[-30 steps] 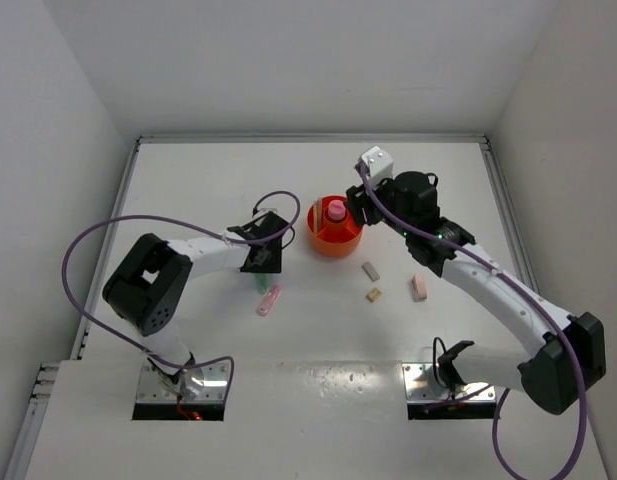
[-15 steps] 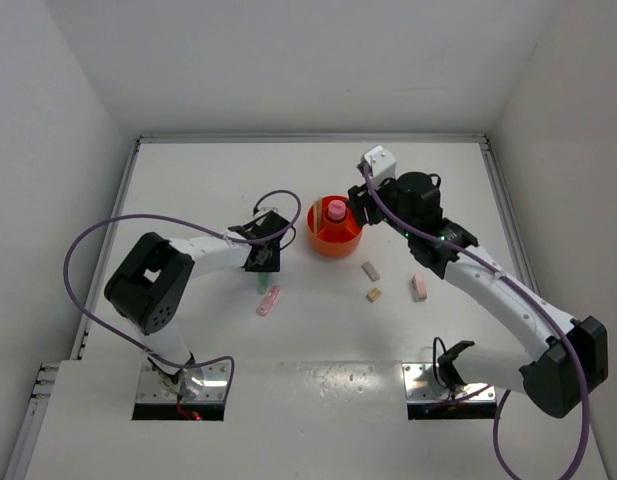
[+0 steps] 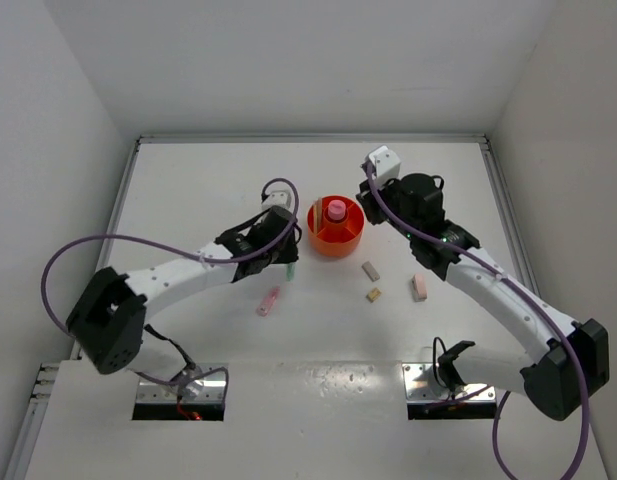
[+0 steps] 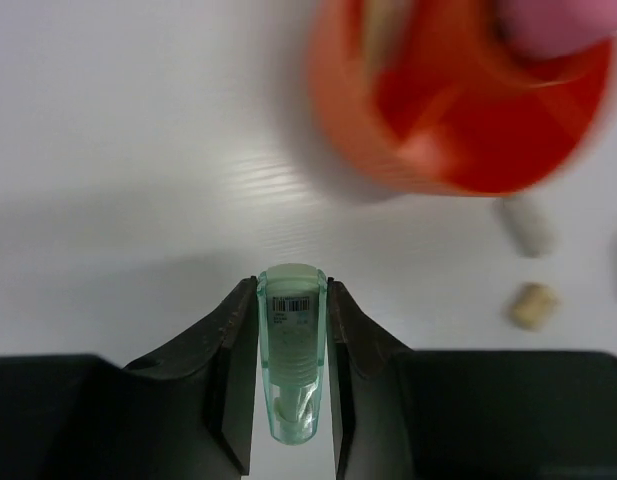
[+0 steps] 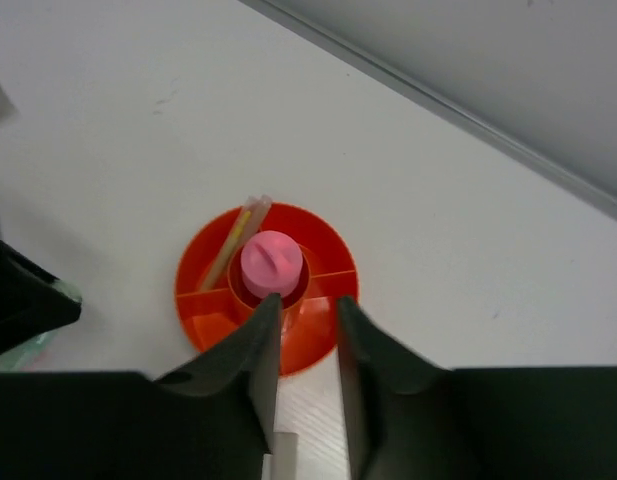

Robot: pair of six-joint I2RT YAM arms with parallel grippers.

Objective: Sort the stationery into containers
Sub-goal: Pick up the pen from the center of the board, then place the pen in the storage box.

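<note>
My left gripper (image 4: 291, 292) is shut on the green eraser (image 4: 291, 350), a clear green case with a barcode label, and holds it just left of the round orange organiser (image 3: 340, 243). In the top view the gripper (image 3: 284, 252) and the eraser (image 3: 288, 269) sit beside that container. The pink-capped tube (image 5: 271, 262) stands in the central well, and a cream stick (image 5: 235, 238) leans in an outer compartment. My right gripper (image 5: 306, 305) is open and empty, by the organiser's (image 5: 323, 330) far right rim.
On the table lie a pink eraser (image 3: 269, 300) near the left arm, a beige eraser (image 3: 370, 269), a tiny tan cube (image 3: 373, 294) and another pink eraser (image 3: 419, 287) below the organiser. The beige eraser (image 4: 528, 226) and the cube (image 4: 533, 305) also show in the left wrist view.
My left arm has lifted the green eraser off the table and carried it right, up to the organiser. My right gripper has stayed almost in place.
</note>
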